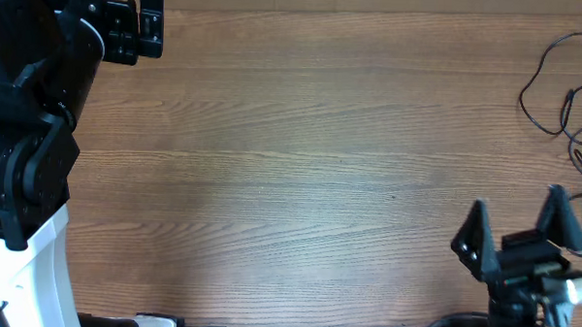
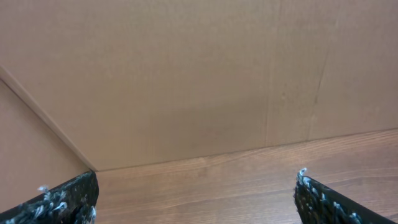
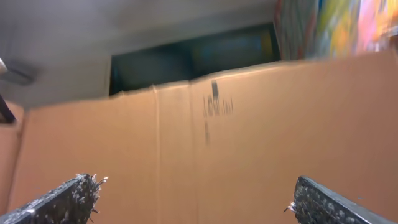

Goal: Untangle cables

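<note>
Cables (image 1: 568,105) are lying in loose loops at the right edge of the worktop (image 1: 301,164), touching neither arm. Right end effector (image 1: 517,225) is hovering near them, jaws spread wide and holding nothing. Left end effector (image 1: 150,23) is sitting at the opposite far corner, also spread and empty.

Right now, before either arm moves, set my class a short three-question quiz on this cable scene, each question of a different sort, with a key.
1. True or false: the right claw is shut on the cables.
2. In the overhead view the cables lie: A) at the right edge; B) mid-table; C) at the near edge.
3. Fill in: the left claw stands ___.
Key: 1 false; 2 A; 3 open.
</note>
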You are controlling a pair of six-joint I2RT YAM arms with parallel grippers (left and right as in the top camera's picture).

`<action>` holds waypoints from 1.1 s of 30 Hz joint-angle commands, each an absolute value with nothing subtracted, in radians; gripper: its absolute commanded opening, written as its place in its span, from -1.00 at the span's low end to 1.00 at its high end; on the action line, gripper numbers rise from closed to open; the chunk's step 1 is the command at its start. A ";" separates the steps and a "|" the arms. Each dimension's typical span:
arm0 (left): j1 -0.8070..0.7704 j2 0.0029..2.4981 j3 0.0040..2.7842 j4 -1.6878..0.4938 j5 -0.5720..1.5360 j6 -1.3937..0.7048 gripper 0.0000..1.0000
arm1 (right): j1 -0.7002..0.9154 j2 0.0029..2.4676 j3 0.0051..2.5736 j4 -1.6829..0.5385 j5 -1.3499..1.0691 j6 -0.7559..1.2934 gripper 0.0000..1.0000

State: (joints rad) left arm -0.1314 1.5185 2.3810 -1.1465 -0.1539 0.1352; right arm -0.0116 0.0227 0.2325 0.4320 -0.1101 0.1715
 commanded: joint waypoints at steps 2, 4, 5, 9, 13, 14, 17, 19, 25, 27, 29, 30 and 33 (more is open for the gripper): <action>-0.138 1.517 2.377 -1.156 -0.149 0.161 1.00 | -0.012 0.027 0.146 0.432 -0.079 0.187 1.00; -0.138 1.517 2.377 -1.161 -0.149 0.161 1.00 | -0.012 0.027 0.112 0.430 -0.080 0.188 1.00; -0.138 1.517 2.377 -1.164 -0.149 0.161 1.00 | -0.012 0.027 0.099 0.431 -0.080 0.192 1.00; -0.138 1.517 2.377 -1.174 -0.149 0.161 1.00 | -0.013 0.027 0.069 0.403 -0.076 0.202 1.00; -0.138 1.517 2.377 -1.177 -0.149 0.161 1.00 | -0.014 0.027 0.068 0.290 -0.063 0.208 1.00; -0.138 1.517 2.377 -1.174 -0.149 0.161 1.00 | -0.014 0.027 0.068 0.263 -0.065 0.213 1.00; -0.138 1.518 2.377 -1.158 -0.148 0.160 1.00 | -0.012 0.027 0.068 0.196 -0.069 0.214 1.00; -0.138 1.518 2.377 -1.150 -0.135 0.157 1.00 | -0.012 0.027 0.068 0.141 -0.068 0.213 1.00; -0.138 1.518 2.377 -1.158 -0.130 0.157 1.00 | -0.012 0.027 0.051 0.010 -0.082 0.213 1.00; -0.138 1.518 2.377 -1.163 -0.130 0.157 1.00 | -0.012 0.027 0.030 0.006 -0.097 0.213 1.00; -0.138 1.518 2.377 -1.166 -0.130 0.157 1.00 | -0.012 0.027 0.006 0.012 -0.110 0.214 1.00; -0.138 1.518 2.377 -1.168 -0.130 0.157 1.00 | -0.012 0.027 0.007 -0.012 -0.110 0.214 1.00; -0.138 1.518 2.377 -1.170 -0.130 0.157 1.00 | -0.013 0.027 0.008 -0.060 -0.105 0.213 1.00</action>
